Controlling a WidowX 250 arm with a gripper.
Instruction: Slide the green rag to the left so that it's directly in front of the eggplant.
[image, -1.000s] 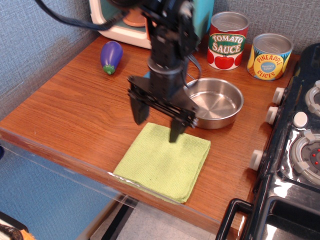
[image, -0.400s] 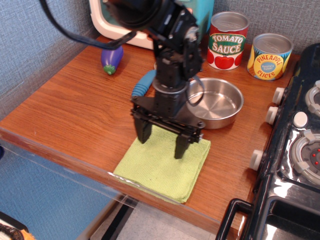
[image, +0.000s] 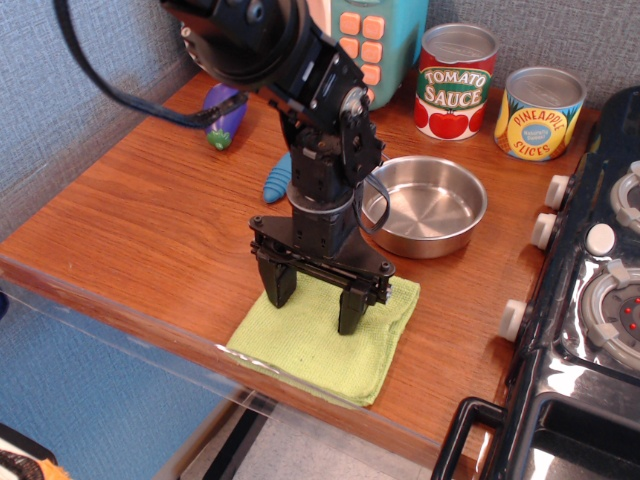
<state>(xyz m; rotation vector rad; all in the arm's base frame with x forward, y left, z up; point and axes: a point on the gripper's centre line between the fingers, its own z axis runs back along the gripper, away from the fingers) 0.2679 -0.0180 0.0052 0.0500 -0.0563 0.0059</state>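
The green rag (image: 325, 345) lies flat at the table's front edge, right of centre. My gripper (image: 313, 306) is open, pointing straight down, with both fingertips (image: 277, 292) at the rag's far half; whether they touch the cloth I cannot tell. The purple eggplant (image: 228, 119) lies at the back left, partly hidden behind my arm. The rag is to the right of and well in front of the eggplant.
A steel pan (image: 425, 205) sits just behind and right of the rag. A blue spoon handle (image: 280, 180) pokes out behind my arm. Tomato sauce (image: 455, 82) and pineapple (image: 538, 113) cans stand at the back. A toy stove (image: 590, 300) borders the right.
My gripper has come down and slightly forward, from above the rag's far edge to the rag's surface. The rag has not visibly moved.
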